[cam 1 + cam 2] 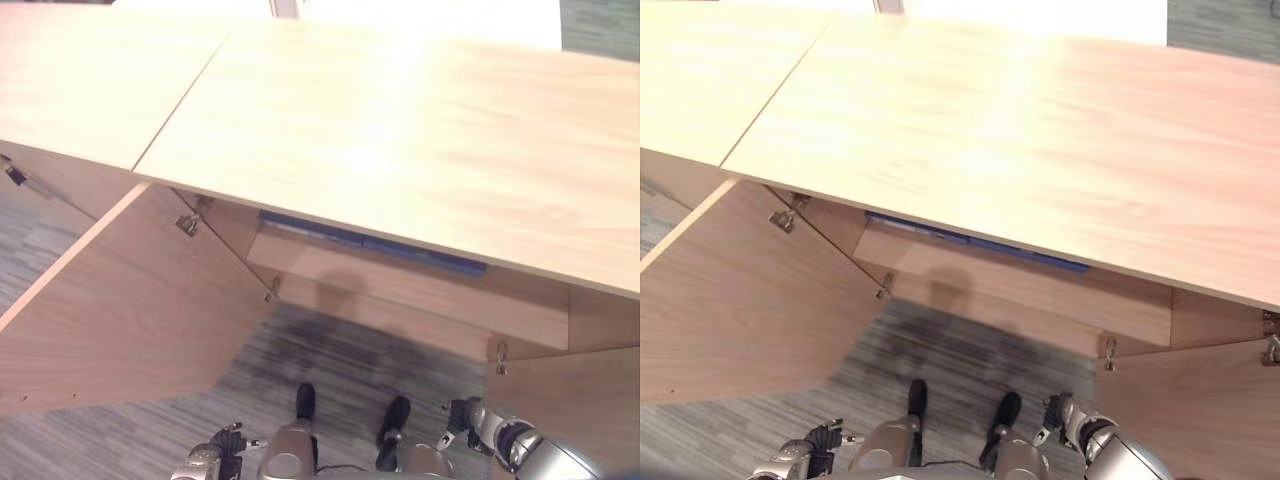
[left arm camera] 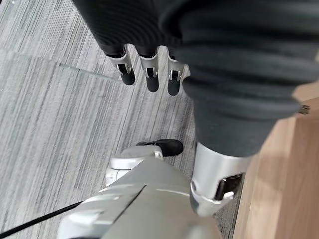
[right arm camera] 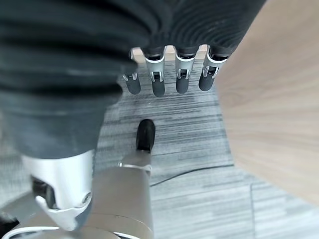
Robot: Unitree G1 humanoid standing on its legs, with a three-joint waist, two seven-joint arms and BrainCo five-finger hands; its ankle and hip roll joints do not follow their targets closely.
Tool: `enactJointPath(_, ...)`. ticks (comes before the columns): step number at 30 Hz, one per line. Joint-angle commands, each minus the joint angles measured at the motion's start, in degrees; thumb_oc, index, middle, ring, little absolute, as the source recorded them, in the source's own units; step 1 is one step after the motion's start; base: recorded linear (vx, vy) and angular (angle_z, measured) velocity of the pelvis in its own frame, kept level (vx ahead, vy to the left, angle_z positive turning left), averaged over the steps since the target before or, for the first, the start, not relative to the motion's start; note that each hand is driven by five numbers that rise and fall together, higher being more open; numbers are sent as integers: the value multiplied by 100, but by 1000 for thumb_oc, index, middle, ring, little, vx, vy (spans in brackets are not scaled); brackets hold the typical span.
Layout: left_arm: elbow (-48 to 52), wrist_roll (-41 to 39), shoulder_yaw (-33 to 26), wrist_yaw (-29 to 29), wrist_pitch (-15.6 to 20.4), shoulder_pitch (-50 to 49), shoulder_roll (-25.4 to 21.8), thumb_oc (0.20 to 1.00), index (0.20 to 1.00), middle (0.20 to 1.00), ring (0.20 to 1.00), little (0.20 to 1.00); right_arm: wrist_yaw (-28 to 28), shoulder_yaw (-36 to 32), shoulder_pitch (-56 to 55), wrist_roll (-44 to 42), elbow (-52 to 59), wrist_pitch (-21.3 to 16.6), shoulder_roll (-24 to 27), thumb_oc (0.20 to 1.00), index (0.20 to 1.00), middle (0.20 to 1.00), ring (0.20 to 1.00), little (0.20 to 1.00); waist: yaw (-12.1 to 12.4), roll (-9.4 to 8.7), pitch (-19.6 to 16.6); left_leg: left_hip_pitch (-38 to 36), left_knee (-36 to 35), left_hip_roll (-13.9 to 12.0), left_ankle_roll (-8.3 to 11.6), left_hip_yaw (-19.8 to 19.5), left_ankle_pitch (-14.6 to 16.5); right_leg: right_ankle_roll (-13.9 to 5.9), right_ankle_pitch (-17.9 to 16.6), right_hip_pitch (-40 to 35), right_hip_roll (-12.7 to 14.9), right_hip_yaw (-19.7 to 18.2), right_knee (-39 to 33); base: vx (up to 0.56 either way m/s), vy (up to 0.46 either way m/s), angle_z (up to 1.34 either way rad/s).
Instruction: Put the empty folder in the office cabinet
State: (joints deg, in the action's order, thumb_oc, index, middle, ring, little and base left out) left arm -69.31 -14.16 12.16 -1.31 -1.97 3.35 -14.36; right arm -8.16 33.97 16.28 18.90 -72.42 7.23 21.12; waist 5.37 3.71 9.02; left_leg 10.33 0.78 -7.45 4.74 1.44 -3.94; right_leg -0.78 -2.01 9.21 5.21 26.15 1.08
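Two flat blue folders lie side by side on the shelf [image 1: 400, 290] inside the light wooden office cabinet [image 1: 400, 130], just under its top and mostly hidden by it. Both cabinet doors stand open. My left hand [image 2: 151, 79] hangs low at my side over the carpet, open, with relaxed fingers and nothing in it. My right hand [image 3: 158, 82] hangs the same way on the other side, open and holding nothing, close to the right door [image 3: 269, 99]. Both hands are well below and in front of the folders.
The left door [image 1: 120, 300] swings out wide toward me on the left. The right door [image 1: 590, 400] stands open at the lower right. Grey striped carpet [image 1: 330, 350] lies between the doors. A second cabinet top [image 1: 90, 80] adjoins on the left.
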Motion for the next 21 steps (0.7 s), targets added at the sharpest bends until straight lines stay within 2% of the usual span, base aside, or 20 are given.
enactJointPath(1,-361,255,-70,145,43,169,46,1000,1000,1000,1000,1000,562,-233,152,-565,-351,-106,-209,1000,1000,1000,1000,1000,-86,-418,282,-144,923,-50,63,-111,398,-344,396,-227,263,-389,-5,-93,90,-1)
enactJointPath(2,-565,300,-160,211,31,127,164,1000,1000,1000,1000,1000,836,-620,21,-815,-468,-138,-263,1000,1000,1000,1000,1000,-205,-506,116,-355,1371,81,15,-198,422,-298,231,-294,295,-410,-93,-68,78,-5)
enactJointPath(5,-716,265,-251,273,9,66,270,1000,1000,1000,1000,1000,984,-937,-115,-1065,-553,-134,-340,1000,1000,1000,1000,1000,-281,-522,-43,-621,1448,157,-38,-373,596,-293,214,-406,178,-525,-184,4,81,-11)
enactJointPath(7,-959,367,-303,292,-57,15,401,1000,1000,1000,1000,1000,1099,-1441,-384,-1658,-765,-136,-480,1000,1000,1000,1000,1000,-412,-541,-342,-1045,1037,137,-92,-299,978,-321,144,-523,-8,-640,-371,6,89,-13)
enactJointPath(8,-959,367,-302,292,-56,14,401,1000,1000,1000,1000,1000,1100,-1441,-386,-1658,-764,-136,-479,1000,1000,1000,1000,1000,-407,-540,-339,-1052,1033,136,-92,-295,978,-321,143,-526,-11,-644,-373,-12,120,-15)
enactJointPath(9,-1122,485,-331,288,-76,26,447,1000,1000,1000,1000,1000,1164,-1785,-679,-2024,-864,-175,-561,1000,1000,1000,1000,1000,-510,-599,-558,-1287,773,132,-125,-150,1201,-373,64,-590,-3,-685,-478,-20,95,-14)
enactJointPath(10,-1122,485,-331,288,-76,26,446,1000,1000,1000,1000,1000,1164,-1785,-679,-2024,-864,-175,-561,1000,1000,1000,1000,1000,-513,-600,-562,-1282,772,134,-125,-152,1199,-373,64,-586,-1,-683,-477,-97,220,-9)
enactJointPath(11,-1137,573,-337,289,-76,33,459,1000,1000,1000,1000,1000,1193,-1937,-871,-2169,-949,-156,-607,1000,1000,1000,1000,1000,-568,-585,-640,-1461,581,166,-148,-32,1361,-413,-24,-568,25,-739,-449,-82,128,2)
enactJointPath(12,-1137,573,-336,289,-76,34,456,1000,1000,1000,1000,1000,1193,-1938,-870,-2169,-949,-155,-610,1000,1000,1000,1000,1000,-580,-603,-654,-1441,567,187,-155,-42,1336,-417,-29,-548,48,-732,-446,-182,265,-13)
enactJointPath(15,-1107,658,-293,331,-27,109,429,1000,1000,1000,1000,1000,1206,-2087,-987,-2346,-954,-146,-621,1000,1000,1000,1000,1000,-719,-588,-635,-1521,287,491,-295,-8,1409,-588,-458,-219,232,-888,-311,-196,229,-36)
enactJointPath(16,-1109,658,-293,331,-27,111,429,1000,1000,1000,1000,1000,1206,-2087,-986,-2346,-952,-145,-621,1000,1000,1000,1000,1000,-716,-591,-637,-1520,282,495,-298,-4,1405,-590,-460,-213,236,-893,-309,-236,245,-40)
enactJointPath(18,-1118,696,-334,377,25,178,356,1000,1000,1000,1000,1000,1189,-2206,-1103,-2418,-928,-152,-630,1000,1000,1000,1000,1000,-775,-616,-557,-1543,96,760,-430,35,1357,-760,-757,1,423,-945,-303,-231,250,-31)
enactJointPath(19,-1119,696,-334,377,26,178,356,1000,1000,1000,1000,1000,1189,-2207,-1104,-2418,-926,-151,-630,1000,1000,1000,1000,1000,-772,-619,-555,-1548,88,764,-433,38,1351,-762,-759,2,426,-950,-303,-228,249,-21)
enactJointPath(21,-1184,892,-338,392,20,216,286,1000,1000,1000,1000,1000,1188,-2346,-1194,-2454,-873,-149,-644,1000,1000,1000,1000,1000,-851,-649,-465,-1615,-90,996,-567,119,1294,-896,-948,150,610,-1022,-336,-242,260,-23)
